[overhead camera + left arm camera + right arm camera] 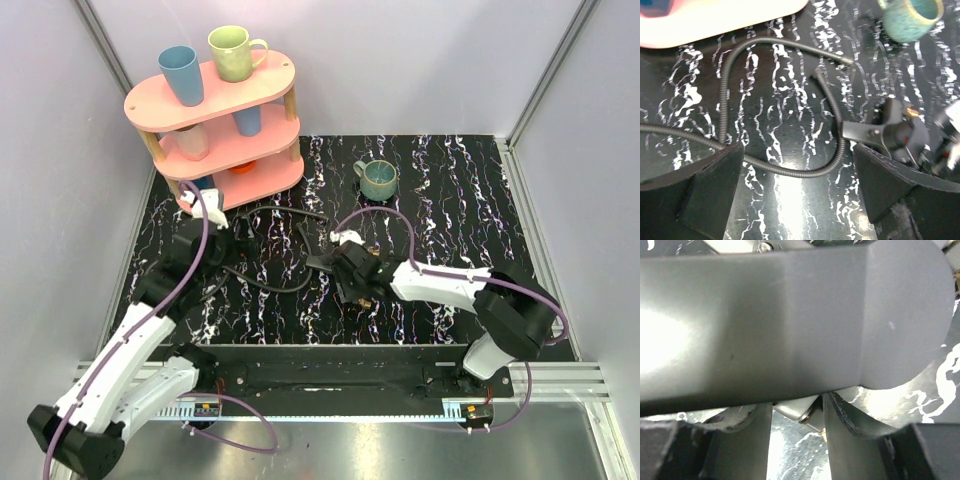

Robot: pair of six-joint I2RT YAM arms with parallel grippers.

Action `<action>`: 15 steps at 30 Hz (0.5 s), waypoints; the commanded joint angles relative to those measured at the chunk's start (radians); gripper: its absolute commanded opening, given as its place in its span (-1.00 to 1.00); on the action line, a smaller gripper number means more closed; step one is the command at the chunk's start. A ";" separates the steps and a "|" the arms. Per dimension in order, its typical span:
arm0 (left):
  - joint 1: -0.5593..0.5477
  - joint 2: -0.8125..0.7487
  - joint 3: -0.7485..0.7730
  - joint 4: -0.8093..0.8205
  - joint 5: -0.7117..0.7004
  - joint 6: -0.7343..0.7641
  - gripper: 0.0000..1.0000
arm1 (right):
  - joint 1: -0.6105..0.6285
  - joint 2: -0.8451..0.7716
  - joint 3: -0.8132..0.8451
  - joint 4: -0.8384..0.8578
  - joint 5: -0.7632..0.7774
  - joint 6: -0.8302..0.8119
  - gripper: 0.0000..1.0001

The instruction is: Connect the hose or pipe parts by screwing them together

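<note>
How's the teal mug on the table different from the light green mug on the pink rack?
The teal mug stands on the black marbled table; the light green mug stands on the pink rack, top tier. Seen from above, the teal mug's handle points left, the green mug's right. The teal mug is darker, the green mug paler. Both are upright, mouth up.

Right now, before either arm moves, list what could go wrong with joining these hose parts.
The right end effector flanks only the narrow stem of the grey fan-shaped piece; its wide head could swing or slip under twisting.
The black hose loops beneath the open left end effector; a grab may catch mid-loop, not an end fitting.
The teal mug stands nearby; dragged hose could tip it.
</note>
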 commanded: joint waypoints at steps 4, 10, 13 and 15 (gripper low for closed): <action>0.004 0.171 0.163 -0.042 -0.130 -0.032 0.86 | 0.063 -0.037 -0.101 -0.062 -0.049 0.089 -0.08; 0.005 0.408 0.338 -0.037 -0.124 0.023 0.86 | 0.072 -0.234 -0.130 -0.076 -0.060 0.110 0.39; 0.005 0.559 0.451 -0.019 -0.120 0.019 0.83 | 0.073 -0.357 -0.106 -0.070 -0.096 0.119 0.61; 0.005 0.684 0.564 -0.043 -0.109 -0.001 0.79 | 0.073 -0.430 -0.093 -0.075 -0.090 0.118 0.71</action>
